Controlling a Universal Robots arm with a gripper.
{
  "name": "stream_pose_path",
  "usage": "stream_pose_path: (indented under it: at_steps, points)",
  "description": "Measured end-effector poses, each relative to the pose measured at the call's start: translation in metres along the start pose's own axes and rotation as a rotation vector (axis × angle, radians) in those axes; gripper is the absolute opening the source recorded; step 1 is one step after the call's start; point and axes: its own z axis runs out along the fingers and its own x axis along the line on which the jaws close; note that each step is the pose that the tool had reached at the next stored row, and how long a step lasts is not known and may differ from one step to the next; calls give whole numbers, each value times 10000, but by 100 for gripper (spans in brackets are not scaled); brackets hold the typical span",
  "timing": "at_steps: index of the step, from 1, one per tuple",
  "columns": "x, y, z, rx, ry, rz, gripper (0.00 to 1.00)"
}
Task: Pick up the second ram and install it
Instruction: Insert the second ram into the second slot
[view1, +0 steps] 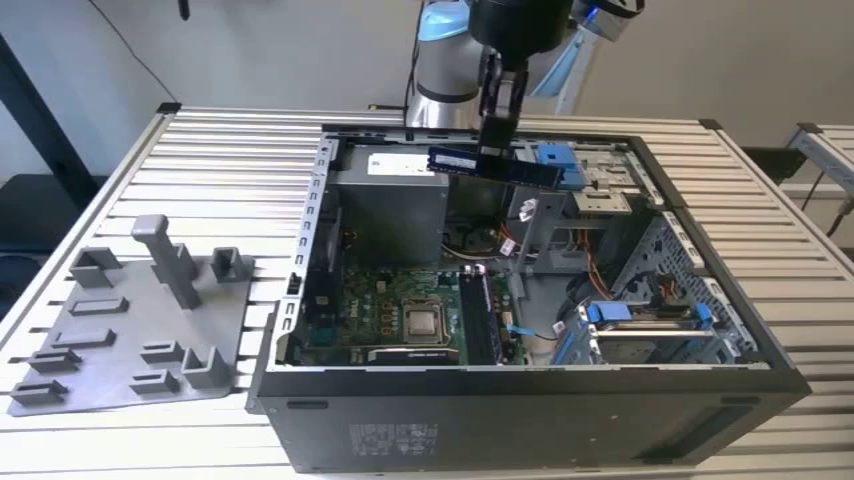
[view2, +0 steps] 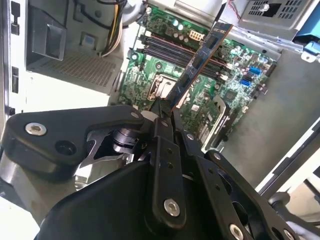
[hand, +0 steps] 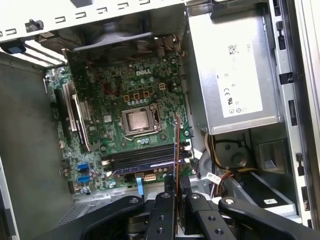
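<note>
- Black two-finger gripper (view1: 497, 150) is clamped shut on the second ram (view1: 531, 171), a long, thin, dark blue-green memory stick with dark chips; in the exterior view the fingers pinch it near mid-length, with a stretch of board sticking out to each side
- In both wrist views the stick (view2: 200, 60) (hand: 176, 145) runs straight out from between the fingertips (view2: 157, 107) (hand: 170, 182) and is seen nearly edge-on
- Held so, the ram hangs in the air over the far part of the open black computer case (view1: 534, 420), level with its upper rim and well above the board inside; it touches nothing but the gripper
- Long black memory slots (hand: 145, 156) (view2: 175, 50) lie below the stick on the green motherboard (hand: 100, 100), just beside the square silver processor socket (hand: 137, 120)
- Its long axis lies across the slots, not along them: in the exterior view the stick runs from that view's left to its right, while the slots (view1: 478, 320) run from far to near; both wrist views show the same crossing
- Whether any slot is already filled I cannot tell
- Beside the slots sits the grey metal power supply box (hand: 230, 75)
- Outside the case, at the exterior view's left, a grey plastic fixture plate with upright posts (view1: 134, 320) rests on the white slatted table (view1: 227, 150), well apart from the gripper
</note>
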Motion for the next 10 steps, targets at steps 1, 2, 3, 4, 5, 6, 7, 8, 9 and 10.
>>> stream_pose_path:
  at_steps: [1,2,3,4,5,6,7,8,9,10]
  points:
    - [0,0,0,-3,-1,74,14]
    - [0,0,1,-5,-2,149,14]
    - [0,0,1,-8,-2,222,14]
    - [0,0,1,-10,-3,295,14]
    - [0,0,1,-13,-3,372,14]
    - [0,0,1,-16,-4,446,14]
    - [0,0,2,-19,-5,526,14]
    - [0,0,2,-21,-5,599,14]
    - [0,0,2,-24,-6,672,14]
    - [0,0,2,-26,-6,743,14]
